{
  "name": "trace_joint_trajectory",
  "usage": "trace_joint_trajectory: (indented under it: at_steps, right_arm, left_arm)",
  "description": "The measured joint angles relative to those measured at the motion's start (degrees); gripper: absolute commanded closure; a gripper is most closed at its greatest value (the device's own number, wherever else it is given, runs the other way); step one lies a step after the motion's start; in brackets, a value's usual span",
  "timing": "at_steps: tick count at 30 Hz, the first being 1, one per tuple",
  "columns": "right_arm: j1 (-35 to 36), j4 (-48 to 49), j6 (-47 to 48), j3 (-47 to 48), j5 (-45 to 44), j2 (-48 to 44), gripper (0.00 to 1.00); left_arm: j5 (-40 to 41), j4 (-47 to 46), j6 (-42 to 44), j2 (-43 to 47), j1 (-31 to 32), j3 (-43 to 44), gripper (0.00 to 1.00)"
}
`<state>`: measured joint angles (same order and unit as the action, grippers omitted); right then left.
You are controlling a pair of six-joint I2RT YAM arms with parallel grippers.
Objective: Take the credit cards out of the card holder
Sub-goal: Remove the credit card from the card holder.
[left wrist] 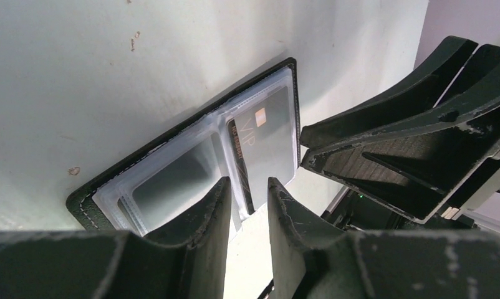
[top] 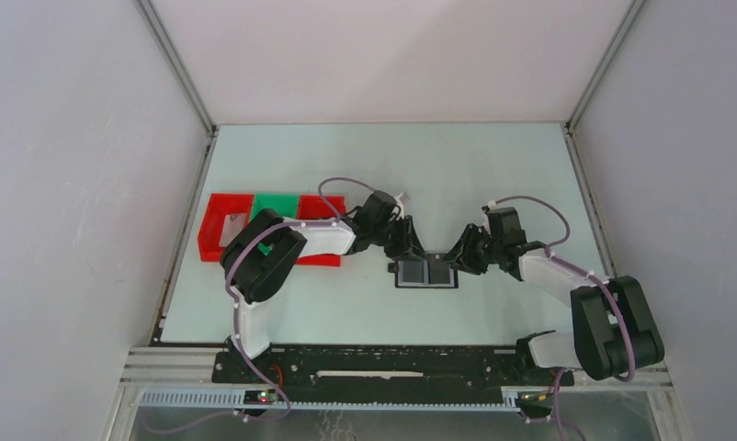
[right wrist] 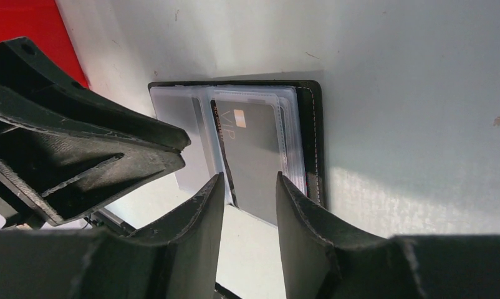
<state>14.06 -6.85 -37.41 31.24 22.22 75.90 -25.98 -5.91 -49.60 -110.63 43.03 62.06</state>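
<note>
Hovering low over the open card holder [left wrist: 84, 200], my left gripper [left wrist: 249, 185] has its fingers parted by a narrow gap and clasps nothing; the dark striped edge of a credit card [left wrist: 269, 146] marked VIP runs down into that gap. My right gripper [right wrist: 249, 177] comes in from the opposite side, fingers spread a little wider and also empty, straddling the near end of the same card. The card sits inside a stack of clear plastic sleeves [right wrist: 290, 134] on one panel of the holder. The sleeve on the other panel shows only a grey sheen, and I cannot tell whether it holds a card. The holder lies flat on the pale table [top: 365, 165] between my two wrists. Off to my left stand a red tray [top: 213, 207] and a green tray [top: 275, 202], touching side by side, with a pale flat piece in the red one.
</note>
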Motion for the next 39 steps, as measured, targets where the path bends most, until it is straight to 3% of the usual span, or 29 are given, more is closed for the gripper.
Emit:
trace_joint_trajectory:
  at_steps: [19,29,39]
  right_arm:
    - [0.7,4.5,-0.3,0.6,3.0,5.3,0.58]
    - [-0.7,9.6,-1.9,-1.7,7.2,6.5,0.61]
    - [-0.9,10.1,-2.3,-3.0,8.5,5.7,0.61]
  left_arm:
    - [-1.4,-0.7,-0.4,-1.8,0.0,-0.5,0.67]
    - [-3.3,-6.2,-1.6,-0.8,-1.0,-5.0,0.67]
    - [-5.7,-3.8,-1.4,0.0,-1.6,-5.5,0.69]
